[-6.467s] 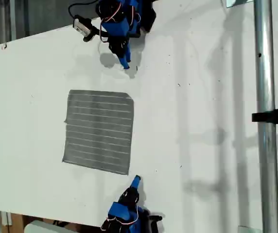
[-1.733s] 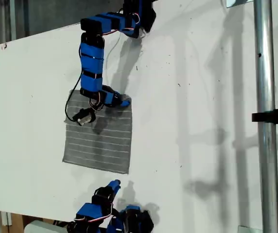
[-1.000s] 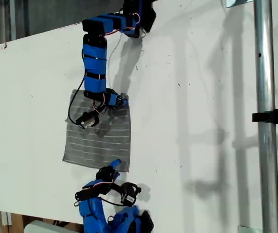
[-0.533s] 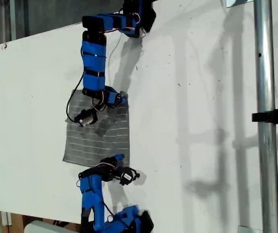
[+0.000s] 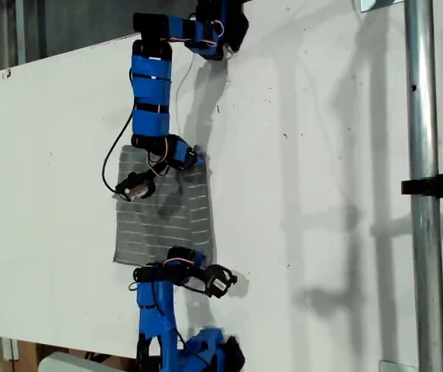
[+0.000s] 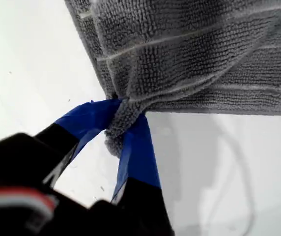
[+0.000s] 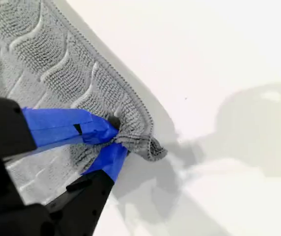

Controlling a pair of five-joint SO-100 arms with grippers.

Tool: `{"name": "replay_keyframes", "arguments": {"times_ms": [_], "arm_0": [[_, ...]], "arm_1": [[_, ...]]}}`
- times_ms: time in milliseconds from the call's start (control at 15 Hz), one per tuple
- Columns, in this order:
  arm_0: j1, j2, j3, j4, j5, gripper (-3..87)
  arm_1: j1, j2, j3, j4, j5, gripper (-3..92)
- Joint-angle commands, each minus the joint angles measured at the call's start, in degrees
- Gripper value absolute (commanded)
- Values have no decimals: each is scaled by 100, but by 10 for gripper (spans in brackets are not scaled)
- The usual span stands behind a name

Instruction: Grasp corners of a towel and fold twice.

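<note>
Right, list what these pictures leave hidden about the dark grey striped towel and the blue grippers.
- Wrist views: my first gripper and my second gripper pinch corners of the dark grey striped towel; frame edges cut the rest.
- Exterior view: blue arms cover both grips.
- Which arm is which: unclear.

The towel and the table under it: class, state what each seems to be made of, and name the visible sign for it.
The towel looks like soft looped terry or microfibre, dark grey with thin white stripes: the first wrist view shows a nubby pile that bunches between the fingers. The table seems a hard, smooth white board, painted or laminated, I cannot tell which: it is flat, faintly specked and takes soft shadows.
</note>
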Motion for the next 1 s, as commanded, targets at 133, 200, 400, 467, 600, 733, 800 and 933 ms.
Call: {"name": "replay_keyframes", "arguments": {"times_ms": [133, 200, 400, 467, 600, 733, 800, 933], "arm_0": [[1644, 1063, -554, 211, -1028, -12], [2065, 1336, -527, 185, -1362, -12], [3076, 1811, -387, 9, -2188, -12], [3155, 1837, -431, 9, -2224, -12], [2804, 1951, -483, -9, -1854, -12], [1758, 2021, -308, -9, -984, -12], [1063, 1960, -193, -53, -475, -12], [-299, 1635, -272, -123, 686, -12]], "arm_1": [[-1494, 826, -141, 229, 940, -2], [-1925, 888, -229, 334, 1239, -2], [-2918, 984, -527, 334, 2039, -2], [-3023, 958, -712, 299, 2109, -2], [-2646, 1143, -729, 352, 1969, -2], [-1626, 1362, -378, 343, 1441, -2], [-1011, 1362, -176, 185, 1037, -2], [237, 1213, 9, -281, 211, -2]]}}
